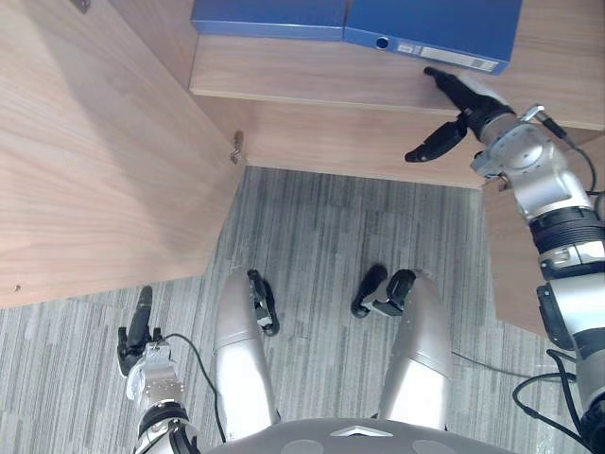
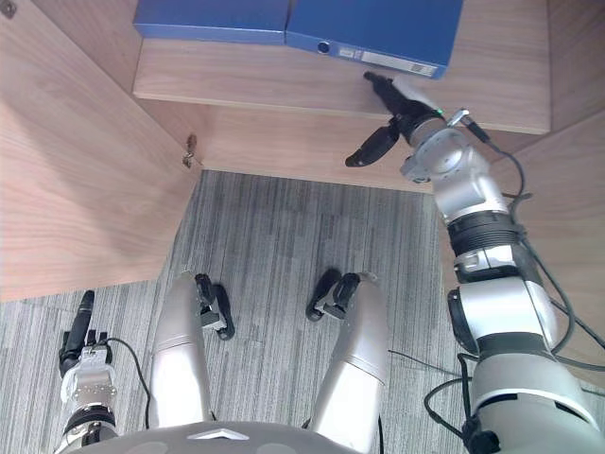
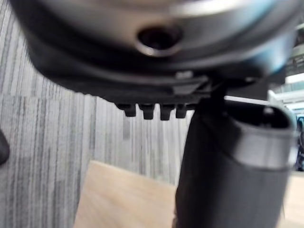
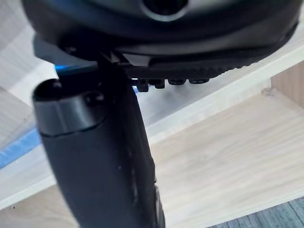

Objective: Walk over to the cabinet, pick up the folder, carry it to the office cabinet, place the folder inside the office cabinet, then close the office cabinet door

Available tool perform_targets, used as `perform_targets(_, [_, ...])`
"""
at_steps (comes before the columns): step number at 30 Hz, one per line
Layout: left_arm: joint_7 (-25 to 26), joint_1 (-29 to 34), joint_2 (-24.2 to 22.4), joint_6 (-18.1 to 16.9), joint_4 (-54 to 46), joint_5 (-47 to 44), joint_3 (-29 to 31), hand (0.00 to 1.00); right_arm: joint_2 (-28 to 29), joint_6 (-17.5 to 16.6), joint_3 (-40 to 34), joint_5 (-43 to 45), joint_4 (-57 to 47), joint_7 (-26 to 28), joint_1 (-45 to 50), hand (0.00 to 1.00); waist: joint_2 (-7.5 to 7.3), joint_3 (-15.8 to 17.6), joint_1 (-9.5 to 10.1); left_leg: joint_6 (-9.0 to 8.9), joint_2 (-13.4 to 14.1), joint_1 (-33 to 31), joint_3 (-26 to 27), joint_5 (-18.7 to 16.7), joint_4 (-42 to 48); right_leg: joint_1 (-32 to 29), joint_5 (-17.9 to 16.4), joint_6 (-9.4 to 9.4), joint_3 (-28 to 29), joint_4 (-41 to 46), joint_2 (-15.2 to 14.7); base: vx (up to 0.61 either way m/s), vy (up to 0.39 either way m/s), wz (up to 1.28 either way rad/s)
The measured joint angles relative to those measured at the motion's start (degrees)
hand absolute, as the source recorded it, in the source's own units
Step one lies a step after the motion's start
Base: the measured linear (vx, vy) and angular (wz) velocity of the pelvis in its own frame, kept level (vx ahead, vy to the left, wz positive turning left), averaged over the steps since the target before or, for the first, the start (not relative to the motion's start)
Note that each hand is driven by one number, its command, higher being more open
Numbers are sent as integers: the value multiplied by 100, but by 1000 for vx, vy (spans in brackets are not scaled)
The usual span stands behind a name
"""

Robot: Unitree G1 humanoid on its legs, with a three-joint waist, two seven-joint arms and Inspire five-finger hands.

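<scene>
- The right hand's [image 1: 470, 112] fingers [image 1: 446, 85] are straight and released, thumb splayed below them, grasping nothing. Their tips lie just beside the folder's spine, and I cannot tell whether they touch it.
- The left hand [image 1: 139, 331] hangs at the lower left of the frame with its fingers relaxed and empty.
- The cabinet door [image 1: 95, 161] stands open across the left of the frame.
- The shelf [image 1: 312, 80] runs along the top.
- The folder [image 1: 435, 24] lies flat on the shelf at the upper right, just beside a second blue folder [image 1: 269, 17].
- Its spine faces the robot and runs left to right, dipping slightly rightward, with the ring hole at its left end. Its body runs off the top edge, so the long axis is uncertain.
- It is likely stiff board with a smooth, somewhat slippery cover, and its weight is unknown. The spine edge looks the best hold — fingers over, thumb under.
</scene>
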Motion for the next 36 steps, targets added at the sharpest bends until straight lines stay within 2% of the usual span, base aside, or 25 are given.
perform_targets(6, [144, -168, -17, 51, 14, 0, -82, 100, 232, -114, -248, -663, -51, -5, 161, 100, -41, 8, -75, 8, -4, 102, 45, -6, -67, 85, 30, 43, 7, -90, 31, 18, 34, -2])
perform_targets(16, [244, -232, -146, 60, 16, 0, -104, 100, 606, -89, -564, -667, -12, -64, 325, 100, -73, 26, -74, 28, 11, 434, 221, -25, -260, 298, 108, 64, 77, -305, 124, 14, 31, -5])
perform_targets(25, [326, -231, -291, 51, 18, -3, -203, 100, 653, 64, -244, -652, -206, -68, 707, 100, -82, 21, -84, 27, -10, 1013, 414, -23, -656, 790, 152, 119, 56, -650, 149, 47, 33, -4])
perform_targets(28, [468, -286, -366, -68, 35, -16, -306, 100, 709, 71, -184, -645, -375, -436, 750, 100, -89, 17, -116, 27, -1, 1043, 455, -23, -712, 799, 180, 120, 63, -708, 174, 51, 17, -5])
perform_targets(30, [675, -498, -433, -117, 218, -35, -318, 100, 1170, 228, -309, -647, -377, -953, 757, 100, -90, 17, -217, 22, 5, 1037, 466, -28, -720, 788, 194, 139, 76, -735, 197, 19, 15, -5])
perform_targets(33, [819, -746, -548, -116, 286, -25, -312, 100, 1628, 444, -600, -645, -380, -1521, 754, 100, -90, 18, -231, 22, 9, 984, 470, -35, -700, 736, 204, 158, 89, -750, 214, 3, 7, -3])
perform_targets(36, [896, -849, -574, -117, 281, -23, -234, 100, 1878, 609, -888, -644, -369, -1745, 604, 100, -90, 18, -245, 46, 21, 856, 451, -50, -628, 639, 253, 137, 86, -744, 211, -3, 8, -1])
